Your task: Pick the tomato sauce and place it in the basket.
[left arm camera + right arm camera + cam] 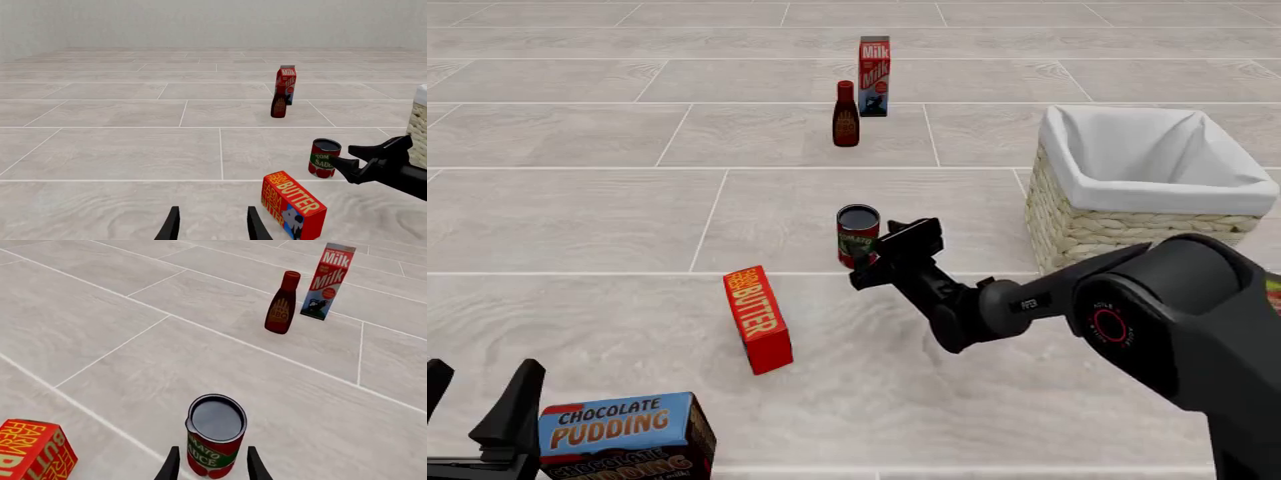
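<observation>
Basket (1121,215) stands at the right, well clear of the right gripper (888,255), whose open jaws bracket but do not visibly grip the upright tomato sauce (857,235); advise advancing until the can sits centred, then closing squarely to avoid tipping.

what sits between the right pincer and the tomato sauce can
Nothing: in the right wrist view the tomato sauce stands between the open right pincer fingers, with only bare floor gaps beside it.
</observation>
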